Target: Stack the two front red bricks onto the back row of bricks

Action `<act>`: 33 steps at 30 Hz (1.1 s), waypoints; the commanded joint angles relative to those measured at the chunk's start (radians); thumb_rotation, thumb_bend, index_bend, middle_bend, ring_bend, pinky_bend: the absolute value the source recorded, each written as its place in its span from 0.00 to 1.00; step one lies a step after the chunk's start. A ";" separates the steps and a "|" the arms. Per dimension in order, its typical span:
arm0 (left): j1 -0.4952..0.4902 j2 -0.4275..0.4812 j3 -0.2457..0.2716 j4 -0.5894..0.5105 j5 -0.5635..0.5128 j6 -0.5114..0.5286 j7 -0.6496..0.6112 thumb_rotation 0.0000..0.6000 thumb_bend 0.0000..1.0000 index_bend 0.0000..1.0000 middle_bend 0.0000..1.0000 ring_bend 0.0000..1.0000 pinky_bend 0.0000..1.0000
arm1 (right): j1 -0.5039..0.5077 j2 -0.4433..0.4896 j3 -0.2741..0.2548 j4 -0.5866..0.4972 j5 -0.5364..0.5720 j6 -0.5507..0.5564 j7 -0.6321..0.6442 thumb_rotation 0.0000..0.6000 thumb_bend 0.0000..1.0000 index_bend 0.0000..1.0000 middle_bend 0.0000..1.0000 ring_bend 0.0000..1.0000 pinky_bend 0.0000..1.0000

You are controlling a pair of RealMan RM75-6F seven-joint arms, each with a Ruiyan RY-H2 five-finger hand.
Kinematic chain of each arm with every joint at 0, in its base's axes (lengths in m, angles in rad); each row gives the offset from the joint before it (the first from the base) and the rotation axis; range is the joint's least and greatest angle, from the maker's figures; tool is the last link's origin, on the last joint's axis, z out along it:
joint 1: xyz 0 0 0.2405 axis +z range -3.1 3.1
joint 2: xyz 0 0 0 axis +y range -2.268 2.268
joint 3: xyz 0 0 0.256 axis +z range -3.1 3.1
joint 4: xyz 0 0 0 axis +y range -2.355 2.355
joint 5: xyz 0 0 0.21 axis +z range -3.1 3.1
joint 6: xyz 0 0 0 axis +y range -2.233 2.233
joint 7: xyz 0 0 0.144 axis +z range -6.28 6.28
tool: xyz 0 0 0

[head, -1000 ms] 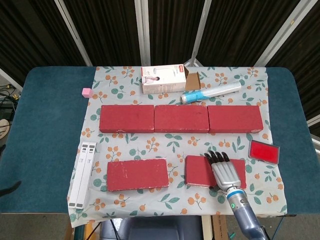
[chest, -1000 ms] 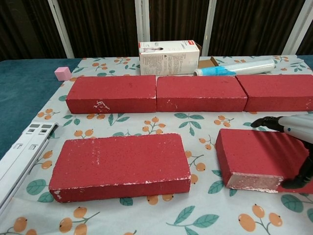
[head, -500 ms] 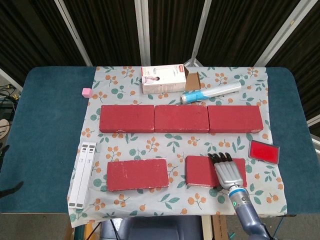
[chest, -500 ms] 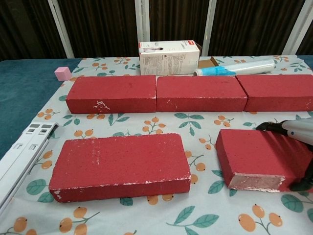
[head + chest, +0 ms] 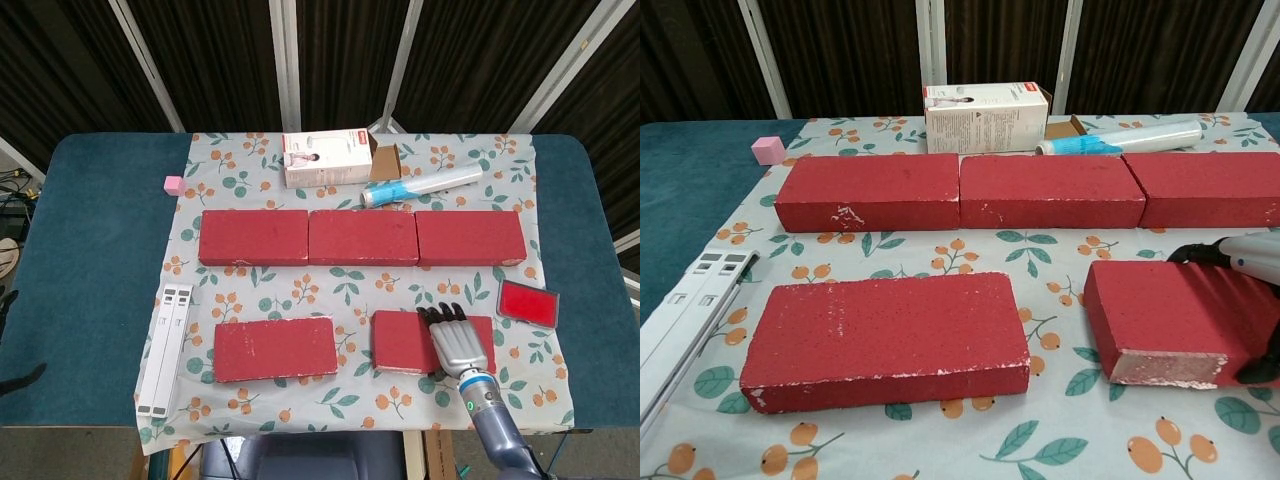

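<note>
Two red bricks are found in the front row on the floral cloth (image 5: 300,290): the left front brick (image 5: 274,349) lies untouched, while the right front brick (image 5: 420,342) is covered at its right end by the right hand (image 5: 455,338), fingers at its far side and thumb at its near side. Whether a grip is closed cannot be told. The back row of bricks (image 5: 362,237) sits well behind. The brick is judged heavy, stiff and rough; hold across the short sides is advised. The left hand is just seen at the left edge.
</note>
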 commanded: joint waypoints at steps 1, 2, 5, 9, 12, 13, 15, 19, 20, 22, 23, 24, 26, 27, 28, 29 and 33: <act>0.000 0.000 -0.001 0.001 -0.002 0.001 -0.002 1.00 0.00 0.06 0.00 0.00 0.13 | 0.004 0.014 0.006 -0.008 -0.006 0.009 0.009 1.00 0.15 0.18 0.18 0.00 0.00; 0.001 0.000 -0.002 0.001 -0.003 0.001 -0.003 1.00 0.00 0.06 0.00 0.00 0.13 | 0.006 0.020 0.008 -0.012 -0.006 0.010 0.012 1.00 0.15 0.18 0.18 0.00 0.00; 0.000 0.000 -0.002 0.002 -0.004 0.000 -0.005 1.00 0.00 0.06 0.00 0.00 0.13 | 0.009 0.040 0.018 -0.027 -0.007 0.009 0.031 1.00 0.15 0.18 0.18 0.00 0.00; -0.001 0.000 -0.002 0.002 -0.004 -0.001 -0.004 1.00 0.00 0.06 0.00 0.00 0.13 | 0.015 0.091 0.045 -0.060 -0.012 0.003 0.074 1.00 0.15 0.18 0.18 0.00 0.00; -0.001 0.000 -0.003 0.003 -0.007 -0.002 -0.004 1.00 0.00 0.06 0.00 0.00 0.13 | 0.023 0.132 0.072 -0.082 -0.010 0.005 0.092 1.00 0.15 0.18 0.18 0.00 0.00; -0.002 -0.001 -0.004 0.004 -0.008 -0.002 -0.003 1.00 0.00 0.06 0.00 0.00 0.13 | 0.029 0.150 0.085 -0.092 -0.007 0.005 0.096 1.00 0.15 0.18 0.18 0.00 0.00; -0.003 -0.002 -0.005 0.004 -0.012 -0.004 0.000 1.00 0.00 0.06 0.00 0.00 0.13 | 0.045 0.186 0.113 -0.111 0.010 -0.001 0.103 1.00 0.15 0.18 0.18 0.00 0.00; -0.005 -0.005 -0.008 0.005 -0.018 -0.006 0.007 1.00 0.00 0.06 0.00 0.00 0.13 | 0.100 0.253 0.177 -0.129 0.079 -0.033 0.099 1.00 0.15 0.18 0.18 0.00 0.00; -0.005 -0.006 -0.009 0.005 -0.020 -0.005 0.008 1.00 0.00 0.06 0.00 0.00 0.13 | 0.120 0.267 0.193 -0.128 0.103 -0.045 0.092 1.00 0.15 0.18 0.18 0.00 0.00; -0.004 -0.008 -0.013 0.007 -0.023 -0.001 0.008 1.00 0.00 0.06 0.00 0.00 0.13 | 0.150 0.283 0.211 -0.125 0.142 -0.065 0.079 1.00 0.15 0.19 0.18 0.00 0.00; -0.004 -0.009 -0.015 0.009 -0.027 0.001 0.007 1.00 0.00 0.06 0.00 0.00 0.13 | 0.173 0.293 0.221 -0.119 0.170 -0.081 0.064 1.00 0.15 0.18 0.18 0.00 0.00; -0.003 -0.010 -0.019 0.011 -0.032 0.004 0.006 1.00 0.00 0.06 0.00 0.00 0.13 | 0.197 0.299 0.229 -0.111 0.201 -0.098 0.052 1.00 0.15 0.19 0.18 0.00 0.00; -0.002 -0.013 -0.024 0.014 -0.041 0.007 0.007 1.00 0.00 0.06 0.00 0.00 0.13 | 0.236 0.302 0.242 -0.089 0.249 -0.125 0.034 1.00 0.15 0.19 0.18 0.00 0.00; -0.002 -0.014 -0.026 0.015 -0.046 0.007 0.009 1.00 0.00 0.06 0.00 0.00 0.13 | 0.252 0.301 0.246 -0.077 0.268 -0.137 0.026 1.00 0.15 0.19 0.18 0.00 0.00; -0.003 -0.017 -0.029 0.015 -0.053 0.007 0.014 1.00 0.00 0.06 0.00 0.00 0.13 | 0.284 0.298 0.253 -0.053 0.307 -0.161 0.012 1.00 0.15 0.19 0.18 0.00 0.00; -0.004 -0.020 -0.032 0.017 -0.060 0.006 0.021 1.00 0.00 0.06 0.00 0.00 0.13 | 0.314 0.291 0.260 -0.028 0.347 -0.188 0.005 1.00 0.15 0.19 0.18 0.00 0.00; -0.009 -0.032 -0.040 0.018 -0.080 0.002 0.044 1.00 0.00 0.06 0.00 0.00 0.13 | 0.408 0.262 0.270 0.071 0.472 -0.287 -0.006 1.00 0.15 0.18 0.18 0.00 0.00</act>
